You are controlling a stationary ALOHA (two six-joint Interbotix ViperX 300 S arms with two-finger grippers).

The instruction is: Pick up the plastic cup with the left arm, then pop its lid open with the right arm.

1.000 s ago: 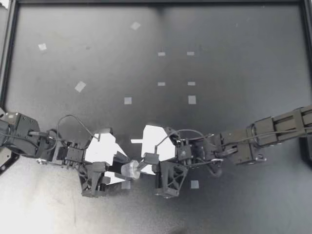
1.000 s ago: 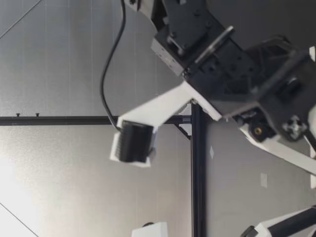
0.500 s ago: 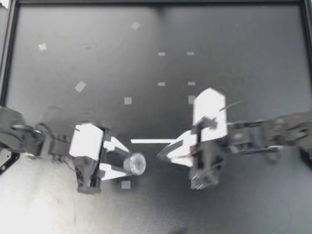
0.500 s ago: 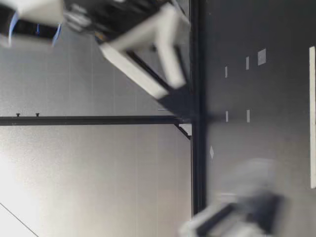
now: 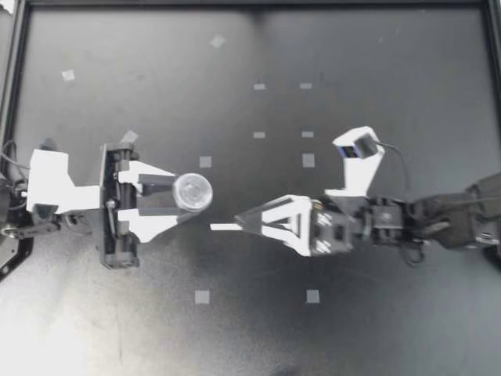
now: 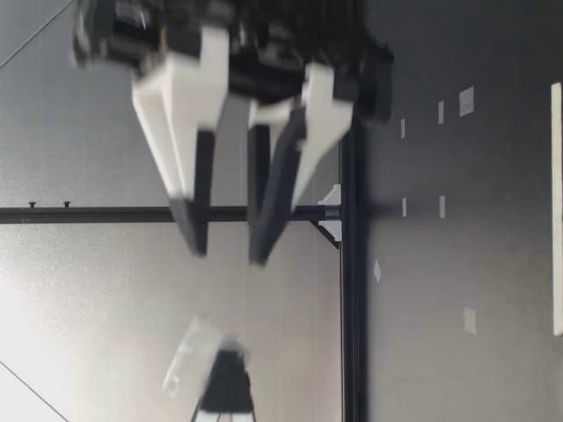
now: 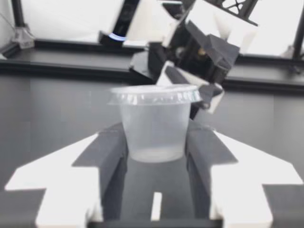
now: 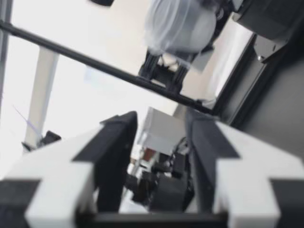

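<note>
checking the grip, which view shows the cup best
Left wrist view: the cup stands upright, lidded, clamped from both sides. Top view shows only its lid, in my left end effector. Low and right wrist views show it blurred.

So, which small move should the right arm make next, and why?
Probably ease my right gripper forward toward the clear cup. My left gripper is shut on that cup, held off the table with its lid on, while the right one is open, empty and pointing at it across a gap.
</note>
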